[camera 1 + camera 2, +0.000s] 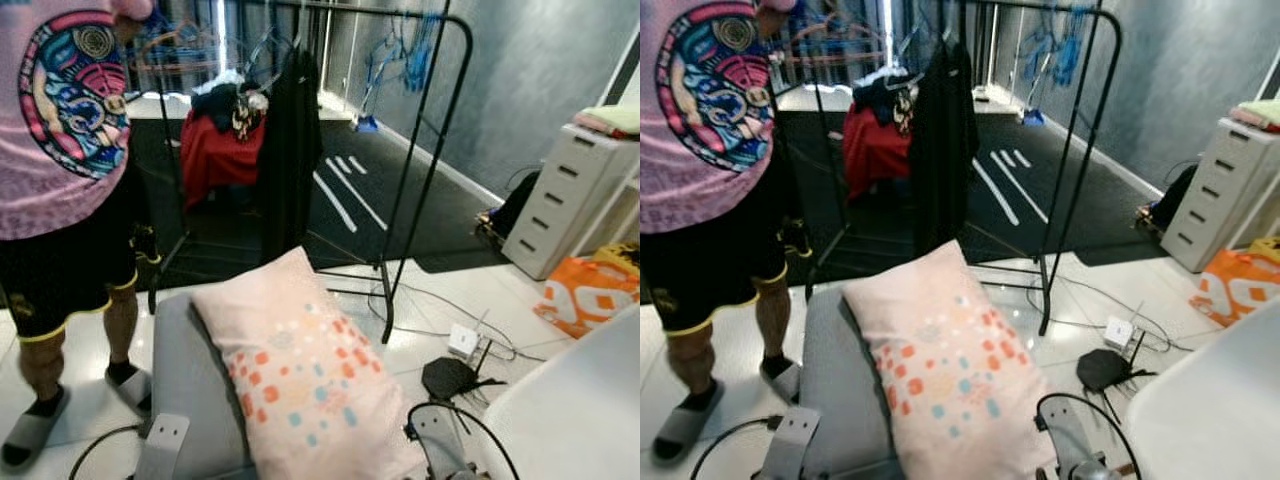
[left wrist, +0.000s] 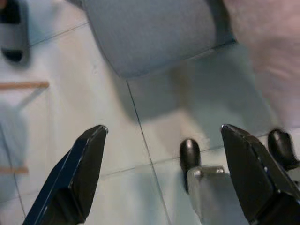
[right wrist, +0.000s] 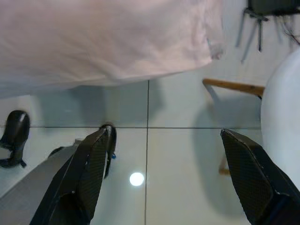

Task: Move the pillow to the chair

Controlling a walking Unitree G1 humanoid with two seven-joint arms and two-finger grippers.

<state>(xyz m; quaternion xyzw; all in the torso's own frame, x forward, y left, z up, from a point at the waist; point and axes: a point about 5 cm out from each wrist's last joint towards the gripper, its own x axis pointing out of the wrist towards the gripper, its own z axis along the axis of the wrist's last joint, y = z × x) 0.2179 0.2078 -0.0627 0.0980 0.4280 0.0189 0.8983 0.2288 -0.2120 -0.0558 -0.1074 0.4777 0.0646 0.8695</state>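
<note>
**A:** Where did the pillow lie relative to the fingers?

**B:** The pink pillow, dotted orange and blue, lay across a grey cushion at six o'clock in the head views, in front of the robot. The left gripper had its fingers spread wide, holding nothing, above white floor tiles; the cushion's edge sat beyond them. The right gripper was equally wide apart and empty, with the pillow's underside beyond its tips, not touching.

**A:** And the edges and open room?

**B:** A white chair curved in at four o'clock, near the pillow's corner. A black clothes rack stood at twelve, a person in sandals at ten, and a black router with cables on the floor between the pillow and the chair. White drawers stood at two o'clock.
</note>
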